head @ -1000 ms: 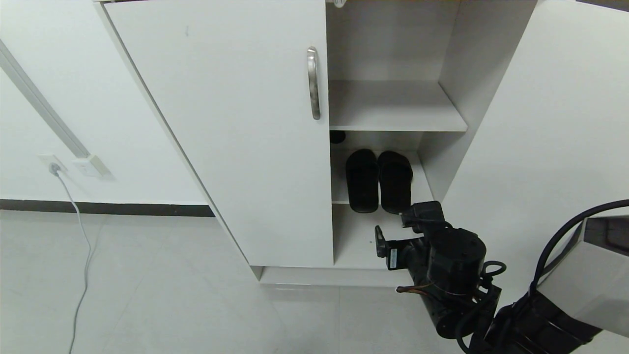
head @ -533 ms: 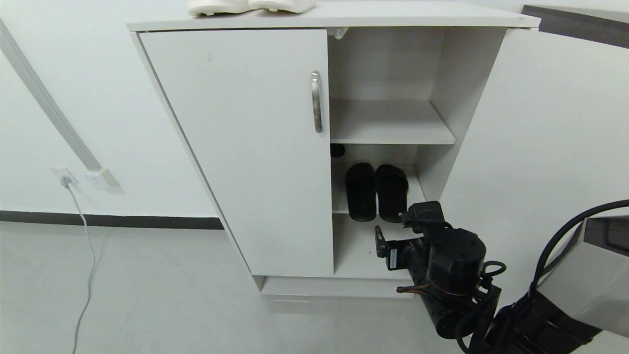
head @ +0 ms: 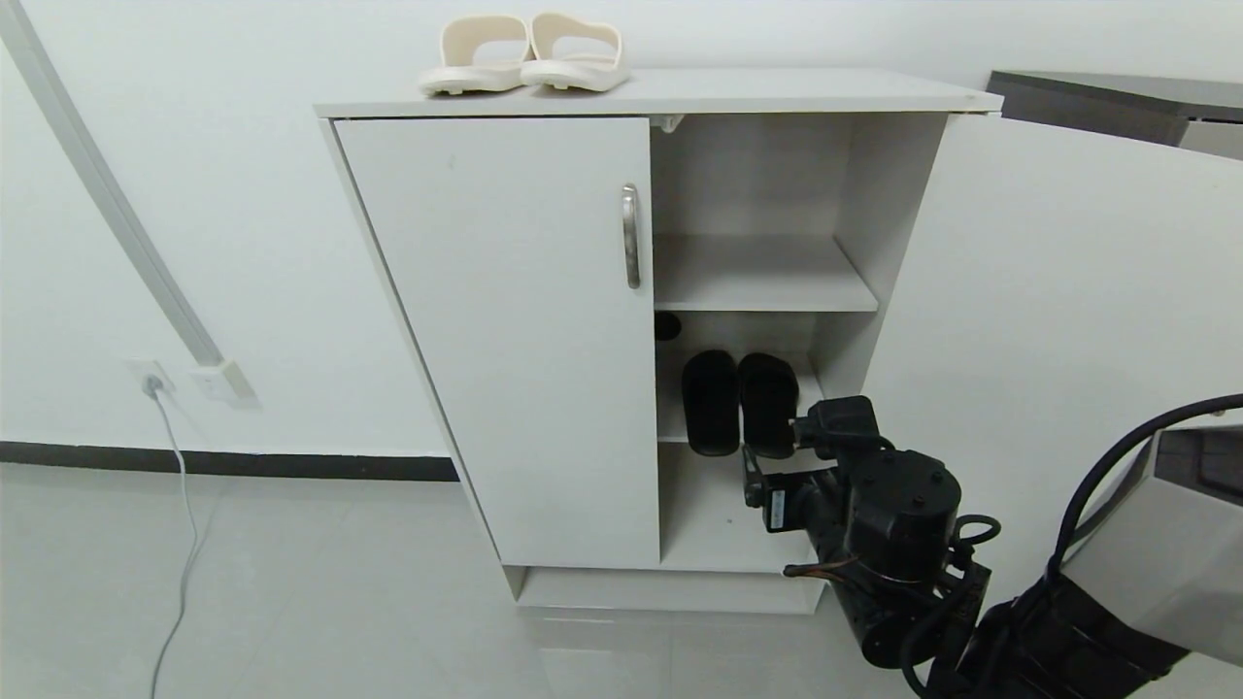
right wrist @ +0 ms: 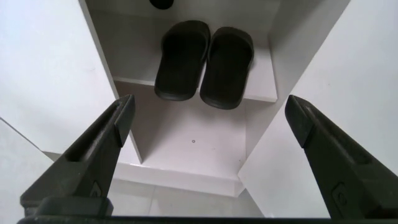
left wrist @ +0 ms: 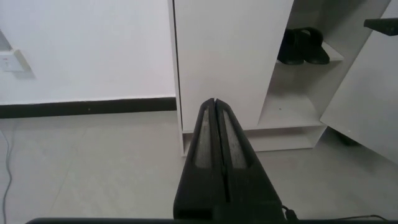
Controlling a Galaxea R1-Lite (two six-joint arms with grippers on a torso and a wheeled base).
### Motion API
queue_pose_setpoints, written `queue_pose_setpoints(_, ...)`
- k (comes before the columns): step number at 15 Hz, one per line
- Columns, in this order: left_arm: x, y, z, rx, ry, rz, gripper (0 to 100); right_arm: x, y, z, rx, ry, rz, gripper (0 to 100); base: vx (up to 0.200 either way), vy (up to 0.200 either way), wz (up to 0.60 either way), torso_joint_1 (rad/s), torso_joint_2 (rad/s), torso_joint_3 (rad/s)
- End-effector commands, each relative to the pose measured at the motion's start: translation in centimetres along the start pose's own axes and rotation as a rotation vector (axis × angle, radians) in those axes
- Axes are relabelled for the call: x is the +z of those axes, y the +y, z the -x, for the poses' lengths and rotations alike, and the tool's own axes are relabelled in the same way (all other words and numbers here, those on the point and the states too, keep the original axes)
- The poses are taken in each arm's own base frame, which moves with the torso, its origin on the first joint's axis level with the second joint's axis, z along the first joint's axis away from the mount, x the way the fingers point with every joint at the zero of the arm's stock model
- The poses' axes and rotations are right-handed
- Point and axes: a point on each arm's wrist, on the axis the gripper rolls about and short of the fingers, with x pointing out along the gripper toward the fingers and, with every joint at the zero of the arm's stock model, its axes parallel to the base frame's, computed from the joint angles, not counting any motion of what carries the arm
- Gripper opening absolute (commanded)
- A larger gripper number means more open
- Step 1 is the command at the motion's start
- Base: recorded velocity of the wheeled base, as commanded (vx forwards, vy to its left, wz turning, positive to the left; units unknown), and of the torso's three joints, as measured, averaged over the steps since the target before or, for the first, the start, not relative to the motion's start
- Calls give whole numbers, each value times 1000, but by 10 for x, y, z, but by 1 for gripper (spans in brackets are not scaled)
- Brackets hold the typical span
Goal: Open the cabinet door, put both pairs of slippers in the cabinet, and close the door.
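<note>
While the right door (head: 1068, 340) of the white wooden cabinet (head: 505, 340) stands open, we note the black slipper pair (head: 738, 403) on its middle shelf (head: 668, 413) and the cream slipper pair (head: 524, 53) on its top. Right pincer (head: 789, 449) gapes wide and empty before the lower compartment (head: 709, 515); left pincer (left wrist: 214, 107) is pressed closed above the floor (left wrist: 93, 168).

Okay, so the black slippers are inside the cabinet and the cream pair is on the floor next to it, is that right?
Not quite. The black slippers are inside the cabinet, as you say, but the cream pair is not down beside it: it sits on top of the cabinet. The head view shows this.
</note>
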Motion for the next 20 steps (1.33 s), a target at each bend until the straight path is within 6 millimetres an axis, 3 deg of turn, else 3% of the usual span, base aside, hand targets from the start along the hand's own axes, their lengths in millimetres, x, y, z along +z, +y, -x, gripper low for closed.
queue_pose_setpoints(1,0,0,0,1,1,0,0,-1,0,0,-3,4,3,100,0,0,0,0,0,0)
queue_pose_setpoints(9,0,0,0,-1,1,1,0,-5,1,-1,-3,11,9,100,0,0,0,0,0,0)
queue_pose_setpoints(20,0,0,0,-1,0,3,0,-5,-1,0,-4,4,10,100,0,200,0,2,2,4)
